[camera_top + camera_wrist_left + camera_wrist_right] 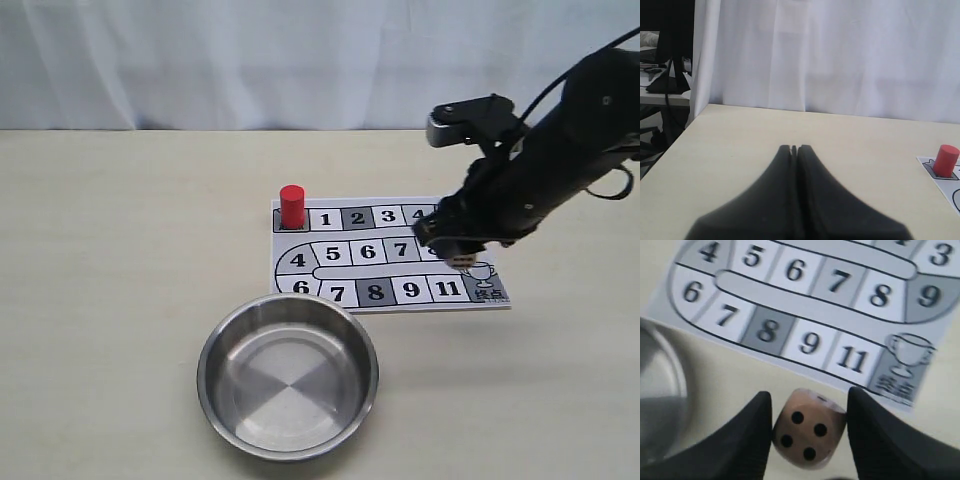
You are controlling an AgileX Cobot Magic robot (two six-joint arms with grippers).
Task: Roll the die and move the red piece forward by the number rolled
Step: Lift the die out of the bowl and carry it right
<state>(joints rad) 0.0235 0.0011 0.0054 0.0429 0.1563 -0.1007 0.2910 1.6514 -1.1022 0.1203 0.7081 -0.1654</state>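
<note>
Die [810,435] is gripped between the two fingers of the right tool [455,250], lifted off the surface over the trophy corner of the numbered board [400,271]; a four-dot face is seen in the right wrist view. Left tool [794,148] is clenched on nothing, fingers pressed together, hovering over bare tabletop [120,250] well away from the action. Red piece [292,206] is standing upright on the start square at the far-left end of the board's top row, just beside square 1, untouched. An empty steel bowl [205,370] is set in front of the board, near its left half. Step in hand is judged to be the carry of the die toward the bowl for the roll; nothing has been rolled yet and the piece is not yet advanced. To be done well: the die should be brought over the middle of the bowl, not the rim, and let go from a modest height so it tumbles yet is kept inside. The path should be held low across the near edge of the board, well clear of the red piece. After release the tool should be pulled aside so the top face can be read.
</note>
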